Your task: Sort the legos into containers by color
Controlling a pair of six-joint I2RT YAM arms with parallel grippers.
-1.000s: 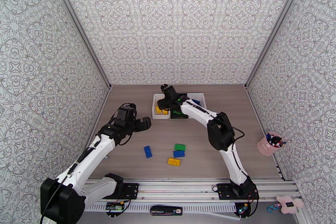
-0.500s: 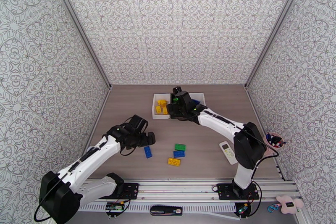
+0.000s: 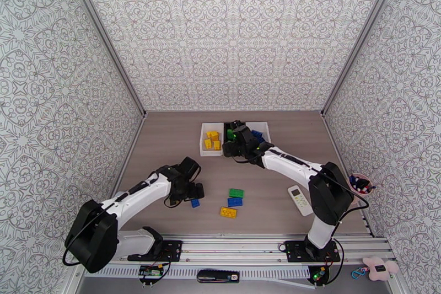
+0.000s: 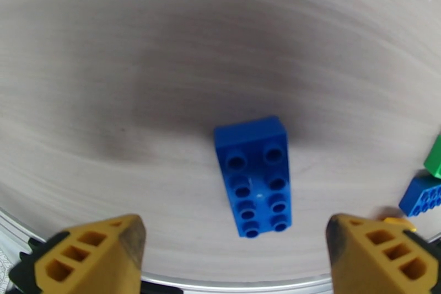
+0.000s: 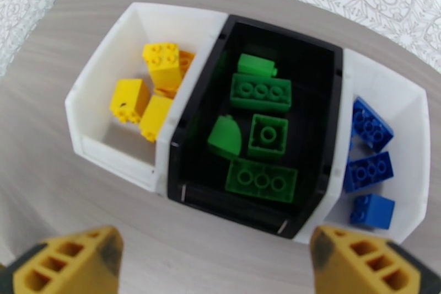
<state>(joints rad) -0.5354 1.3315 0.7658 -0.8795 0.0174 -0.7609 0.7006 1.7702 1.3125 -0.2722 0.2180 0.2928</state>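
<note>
Left pincer (image 4: 234, 237) released, straddling the blue lego (image 4: 253, 176) lying flat on the desk (image 4: 138, 69). Lower, centre across its narrow sides, then clench. Right pincer (image 5: 215, 251) released, empty, above the containers (image 5: 190, 124). Blue belongs in the right white bin (image 5: 421, 124).

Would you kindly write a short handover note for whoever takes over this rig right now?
Left gripper: open, straddling a loose blue lego on the table, not gripping it.
Right gripper: open, empty, over the bins.
Done: yellow legos in the left white bin, green legos in the black bin, blue legos in the right white bin.
Left: four on the table: that blue one, plus a green lego, second blue lego and yellow lego.
</note>
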